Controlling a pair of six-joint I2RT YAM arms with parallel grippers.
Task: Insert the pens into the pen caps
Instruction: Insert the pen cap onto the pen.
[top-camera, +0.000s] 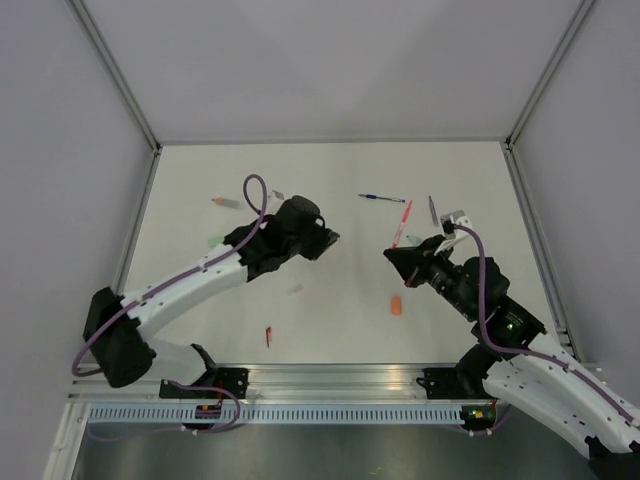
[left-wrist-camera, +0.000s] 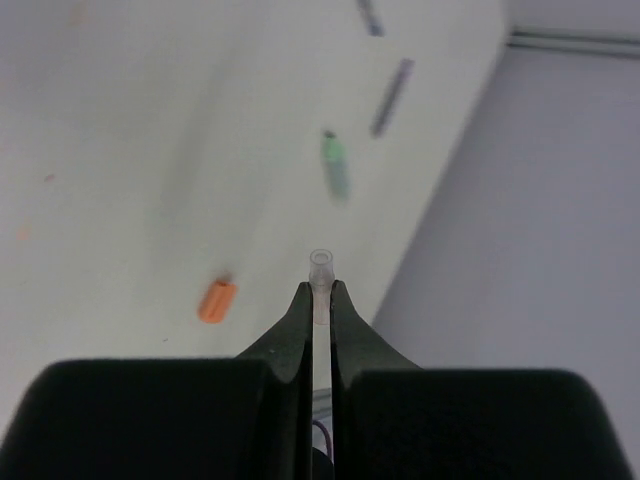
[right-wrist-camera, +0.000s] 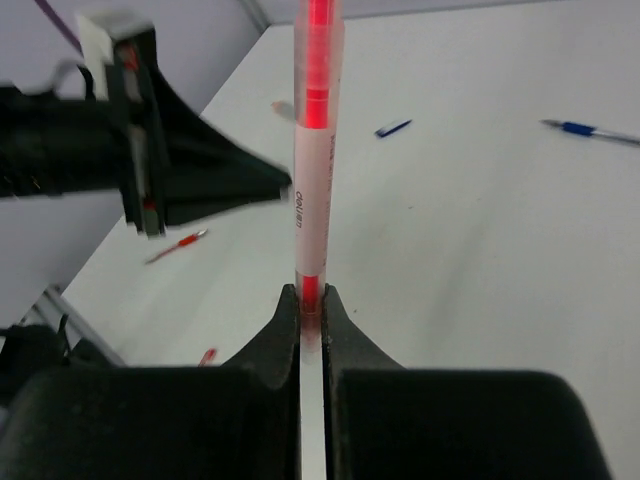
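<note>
My right gripper (right-wrist-camera: 311, 297) is shut on the end of a pale salmon pen with a red core (right-wrist-camera: 316, 150), which sticks straight out past the fingertips. In the top view this gripper (top-camera: 391, 254) sits right of centre and the pen (top-camera: 403, 222) points to the far side. My left gripper (left-wrist-camera: 321, 290) is shut on a short clear cap tube (left-wrist-camera: 321, 268), whose open mouth shows beyond the tips. In the top view the left gripper (top-camera: 332, 240) faces the right one across a small gap. An orange cap (top-camera: 397, 305) lies on the table below that gap.
A blue pen (top-camera: 382, 198) and a dark grey pen (top-camera: 433, 210) lie at the far right. A mint green cap (top-camera: 213, 240) and a salmon piece (top-camera: 222, 202) lie at the far left. A red stick (top-camera: 268, 336) lies near the front. A dark blue cap (right-wrist-camera: 393, 128) shows in the right wrist view.
</note>
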